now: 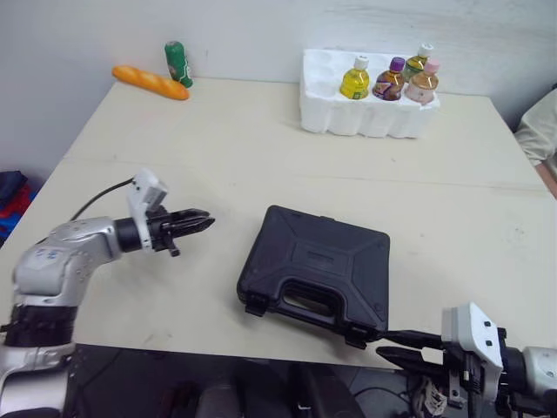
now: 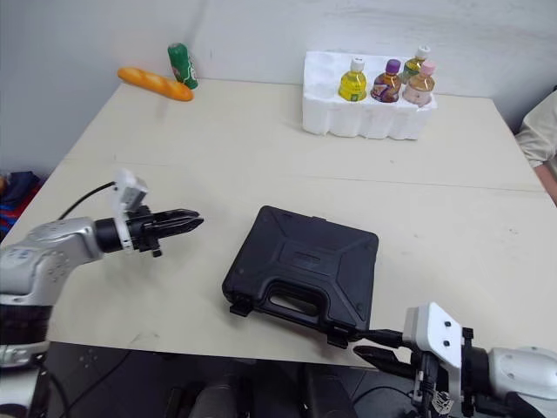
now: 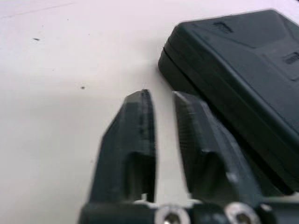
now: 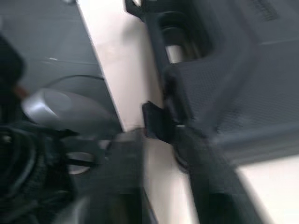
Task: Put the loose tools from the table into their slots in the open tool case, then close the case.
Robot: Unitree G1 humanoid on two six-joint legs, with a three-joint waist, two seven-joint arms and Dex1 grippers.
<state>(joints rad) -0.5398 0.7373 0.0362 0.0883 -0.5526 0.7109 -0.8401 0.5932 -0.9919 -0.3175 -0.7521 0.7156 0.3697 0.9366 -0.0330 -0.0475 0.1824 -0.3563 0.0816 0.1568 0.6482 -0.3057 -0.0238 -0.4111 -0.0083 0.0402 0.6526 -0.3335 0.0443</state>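
Observation:
A black tool case (image 1: 318,270) lies shut and flat on the cream table (image 1: 218,148), its handle and two latches facing the front edge. My left gripper (image 1: 205,223) hovers over the table a short way left of the case, pointing at it. Its fingers (image 3: 135,130) stand a narrow gap apart with nothing between them. My right gripper (image 1: 387,343) is at the table's front edge, nearly closed. Its tips sit just beside the case's right-hand latch (image 4: 156,123), and I cannot tell if they touch it.
A white foam tray (image 1: 331,113) holding several bottles stands at the back right. A bread loaf (image 1: 150,82) and a green can (image 1: 177,64) lie at the back left corner. A person's sleeve (image 1: 541,131) shows at the right edge.

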